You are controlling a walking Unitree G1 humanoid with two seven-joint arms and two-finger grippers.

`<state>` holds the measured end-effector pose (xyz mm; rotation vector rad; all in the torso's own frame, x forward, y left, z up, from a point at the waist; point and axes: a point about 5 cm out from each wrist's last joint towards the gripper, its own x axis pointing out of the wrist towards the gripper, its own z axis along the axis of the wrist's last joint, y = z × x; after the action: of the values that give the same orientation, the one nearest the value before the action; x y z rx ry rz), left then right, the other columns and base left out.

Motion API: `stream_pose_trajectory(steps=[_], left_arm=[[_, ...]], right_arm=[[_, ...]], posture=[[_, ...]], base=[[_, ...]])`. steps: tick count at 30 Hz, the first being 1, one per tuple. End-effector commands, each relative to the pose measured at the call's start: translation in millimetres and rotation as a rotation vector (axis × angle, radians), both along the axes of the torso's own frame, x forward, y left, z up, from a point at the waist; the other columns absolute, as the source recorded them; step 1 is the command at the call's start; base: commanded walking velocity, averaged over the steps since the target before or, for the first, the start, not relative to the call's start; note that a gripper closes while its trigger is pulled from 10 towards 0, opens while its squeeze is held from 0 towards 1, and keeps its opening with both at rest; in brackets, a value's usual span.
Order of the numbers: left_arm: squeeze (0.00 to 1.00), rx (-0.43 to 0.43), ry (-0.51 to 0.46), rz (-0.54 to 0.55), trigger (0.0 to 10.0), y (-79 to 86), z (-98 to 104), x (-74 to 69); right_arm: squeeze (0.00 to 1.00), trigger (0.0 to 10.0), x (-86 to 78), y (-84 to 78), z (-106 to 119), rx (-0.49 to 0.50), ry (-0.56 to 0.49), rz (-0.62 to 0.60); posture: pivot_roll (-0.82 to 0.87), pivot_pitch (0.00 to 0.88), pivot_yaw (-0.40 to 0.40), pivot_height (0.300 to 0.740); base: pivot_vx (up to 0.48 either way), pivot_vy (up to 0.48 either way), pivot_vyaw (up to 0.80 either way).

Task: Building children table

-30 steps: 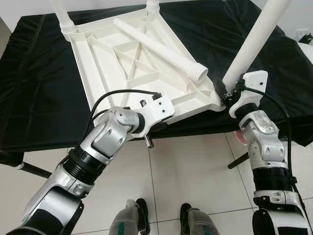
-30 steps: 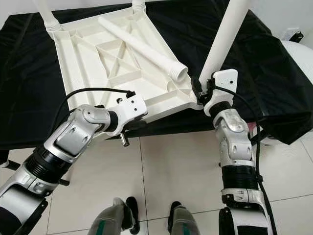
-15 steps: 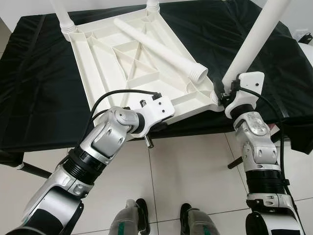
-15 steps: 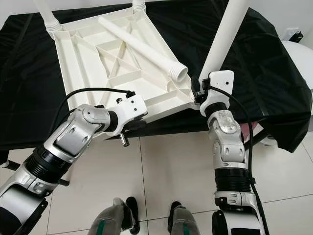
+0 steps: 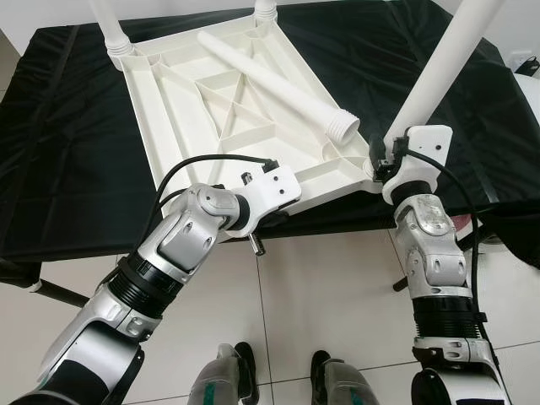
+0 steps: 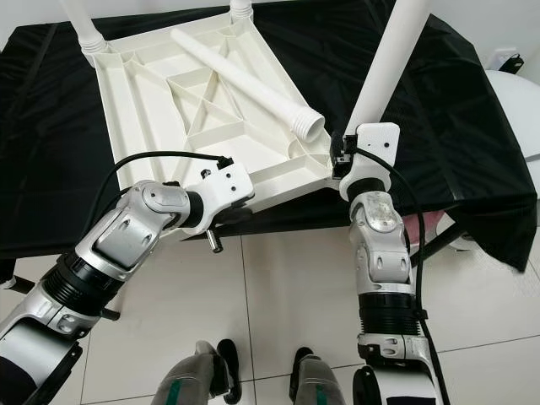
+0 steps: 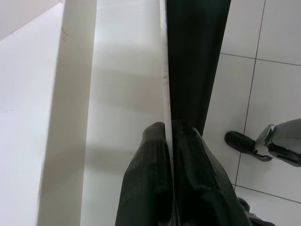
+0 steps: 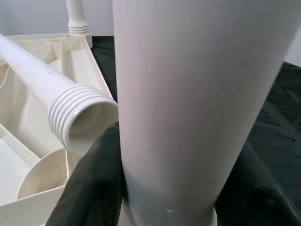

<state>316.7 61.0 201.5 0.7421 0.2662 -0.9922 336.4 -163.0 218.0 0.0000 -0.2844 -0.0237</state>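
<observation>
Right eye view: right tool [image 6: 342, 158], clamping the upright leg [image 6: 390, 59], has edged leftward.

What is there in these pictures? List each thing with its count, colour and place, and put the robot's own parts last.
Tabletop: 1, white, upside down on the cloth, ribs up.
Fitted legs: 3, white, standing in the corner sockets; two at the far corners, one at the near right corner.
Loose leg: 1, white, lying across the tabletop, threaded end nearest.
Cloth: 1, black, covering the work surface.
Floor: pale tiles, below.
Left gripper: 1, black fingers, pinching the tabletop's near edge.
Right gripper: 1, black fingers, around the near right leg's base.
Feet: 2, dark, on the floor.
</observation>
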Motion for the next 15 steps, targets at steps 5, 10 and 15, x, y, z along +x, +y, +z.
stream_pose_trajectory(steps=[5,10,15], left_arm=[[0.0,0.008,-0.077,0.035,10.0,-0.9,9.7,4.1],[0.0,0.009,-0.076,0.035,10.0,-1.0,9.6,3.8],[0.0,0.008,-0.075,0.036,10.0,-0.7,9.7,3.7]], right_arm=[[0.0,5.1,-2.3,17.3,-3.3,0.023,0.016,0.031],[0.0,10.0,-1.4,17.4,-4.5,0.033,0.03,-0.011],[0.0,10.0,-1.2,17.8,-7.2,0.037,0.046,-0.072]], posture=[[-0.11,0.197,0.065,0.74],[-0.11,0.197,0.063,0.74],[-0.11,0.2,0.065,0.74]], base=[[0.0,0.0,0.0],[0.0,0.0,0.0],[0.0,0.0,0.0]])
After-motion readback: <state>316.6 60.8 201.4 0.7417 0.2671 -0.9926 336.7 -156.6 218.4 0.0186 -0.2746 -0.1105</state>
